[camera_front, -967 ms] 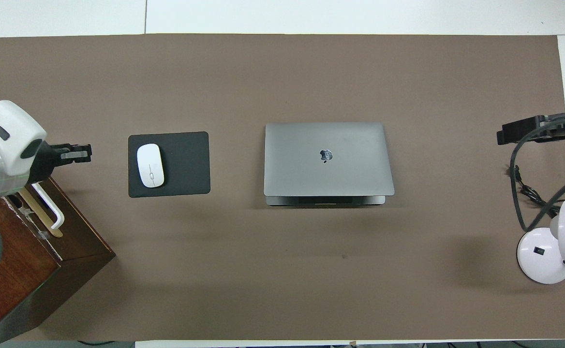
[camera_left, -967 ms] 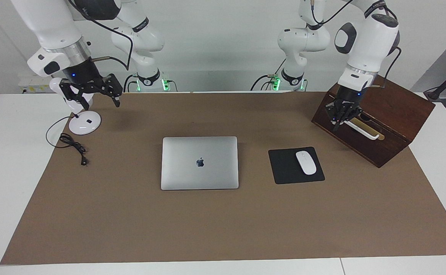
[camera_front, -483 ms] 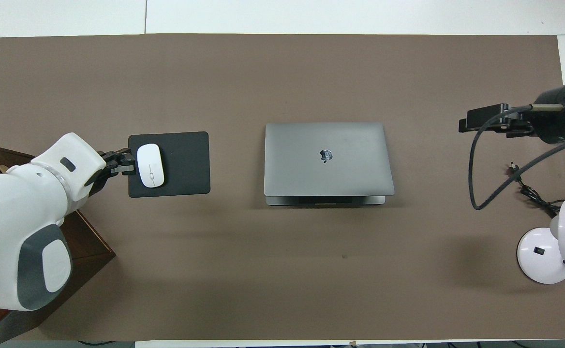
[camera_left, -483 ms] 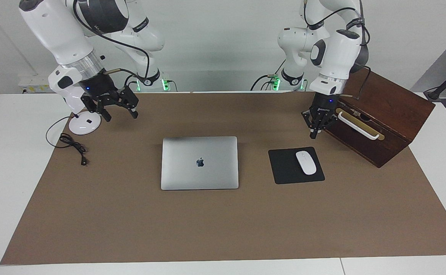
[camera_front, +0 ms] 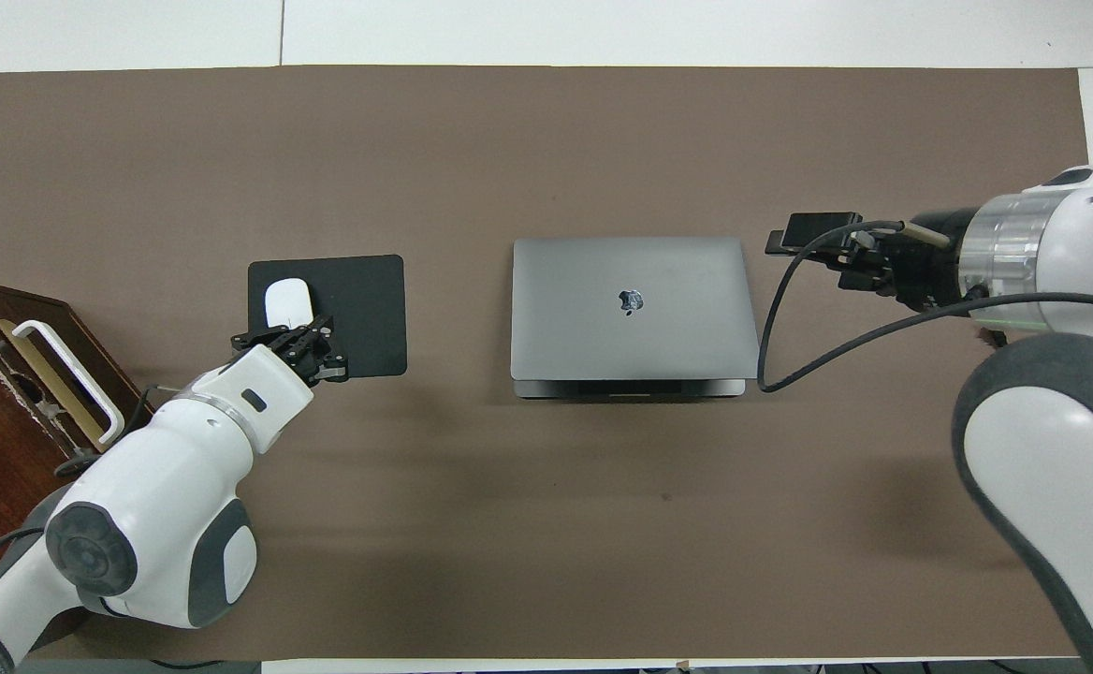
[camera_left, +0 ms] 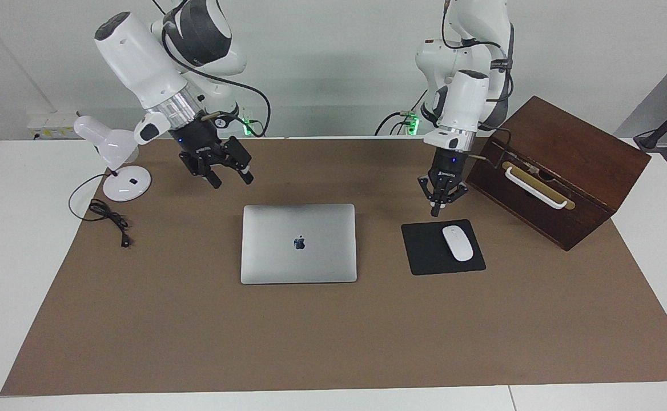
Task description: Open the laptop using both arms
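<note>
You see the laptop [camera_left: 298, 243] lying closed mid-worktop. Your left hand [camera_left: 436, 213], fingers pinched together and holding nothing, hangs over the mouse pad [camera_left: 425, 251]; your right hand [camera_left: 231, 180] spreads wide, empty, beside the laptop's corner.

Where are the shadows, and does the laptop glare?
Facing view: soft, blurry shadows on the mat nearer the robots than the laptop; its lid shows no glare. Overhead view: a thin shadow along the laptop's edge nearer the robots.
</note>
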Robot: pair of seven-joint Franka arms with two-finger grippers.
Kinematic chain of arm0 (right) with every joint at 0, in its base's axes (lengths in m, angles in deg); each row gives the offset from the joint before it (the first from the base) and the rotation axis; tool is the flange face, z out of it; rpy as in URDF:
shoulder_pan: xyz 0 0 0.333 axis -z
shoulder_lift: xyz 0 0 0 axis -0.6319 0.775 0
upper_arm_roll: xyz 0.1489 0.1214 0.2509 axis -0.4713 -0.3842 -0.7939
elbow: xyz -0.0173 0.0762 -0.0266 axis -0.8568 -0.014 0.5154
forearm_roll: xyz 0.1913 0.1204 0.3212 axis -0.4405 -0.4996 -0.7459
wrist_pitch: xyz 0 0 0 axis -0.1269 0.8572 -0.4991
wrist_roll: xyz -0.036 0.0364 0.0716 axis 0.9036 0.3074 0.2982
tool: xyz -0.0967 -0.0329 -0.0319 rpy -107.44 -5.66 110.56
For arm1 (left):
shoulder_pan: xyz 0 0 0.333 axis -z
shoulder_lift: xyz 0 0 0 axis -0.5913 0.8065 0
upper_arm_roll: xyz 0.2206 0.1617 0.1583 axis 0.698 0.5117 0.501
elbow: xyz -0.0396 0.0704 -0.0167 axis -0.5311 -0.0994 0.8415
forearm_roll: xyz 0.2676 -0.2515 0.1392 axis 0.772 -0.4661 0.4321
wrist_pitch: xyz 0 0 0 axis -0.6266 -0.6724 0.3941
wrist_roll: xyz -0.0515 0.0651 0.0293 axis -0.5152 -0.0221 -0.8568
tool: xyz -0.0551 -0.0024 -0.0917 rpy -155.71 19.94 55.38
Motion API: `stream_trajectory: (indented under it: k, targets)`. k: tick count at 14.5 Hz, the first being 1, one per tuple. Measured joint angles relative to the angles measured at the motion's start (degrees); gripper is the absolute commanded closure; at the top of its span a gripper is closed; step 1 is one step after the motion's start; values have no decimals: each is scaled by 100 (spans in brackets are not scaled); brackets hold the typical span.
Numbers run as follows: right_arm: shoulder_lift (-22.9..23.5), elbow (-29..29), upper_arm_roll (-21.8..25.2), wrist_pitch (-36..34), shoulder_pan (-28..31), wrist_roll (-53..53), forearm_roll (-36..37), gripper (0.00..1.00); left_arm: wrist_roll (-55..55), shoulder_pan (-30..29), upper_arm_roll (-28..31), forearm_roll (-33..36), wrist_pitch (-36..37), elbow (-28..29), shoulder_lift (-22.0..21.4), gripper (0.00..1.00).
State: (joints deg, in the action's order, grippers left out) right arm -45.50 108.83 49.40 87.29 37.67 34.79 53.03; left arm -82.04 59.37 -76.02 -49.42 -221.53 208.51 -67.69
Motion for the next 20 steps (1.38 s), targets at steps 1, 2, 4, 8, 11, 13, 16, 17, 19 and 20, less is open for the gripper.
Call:
stream_trajectory:
  k: [1,2,4,8,11,13,16,17,19,20]
  targets:
    - [-74,182,0,252,-111,-102,-108,0,-11,128,0,0,-255,25,126,100]
    - [-149,385,-1,566,-250,-184,-246,0,-28,260,-1,0,-505,49,250,100]
    - [-284,839,-5,1203,-518,-241,-513,0,-81,497,0,-1,-804,83,415,100]
    - [-565,1682,-5,2184,-914,-238,-1102,0,-465,998,1,-1,-1433,212,598,100]
    - [-853,2229,-9,2852,-1272,10,-2042,0,-802,1414,-1,-4,-1799,386,766,100]
    - [-1050,2497,-9,3195,-1449,475,-2908,0,-1081,1593,-1,-5,-1832,404,792,100]
    - [-1338,2815,-6,3432,-1609,1124,-3997,0,-1307,1887,1,-32,-1839,410,804,100]
    - [-1427,2917,-6,3471,-1633,1189,-4171,0,-1325,1991,4,-115,-1839,413,827,100]
    - [-1592,3110,-5,3601,-1733,1284,-4518,0,-1326,2195,4,-306,-1839,414,907,100]
    - [-1644,3184,-5,3775,-1865,1307,-4746,0,-1327,2269,6,-346,-1839,414,953,100]
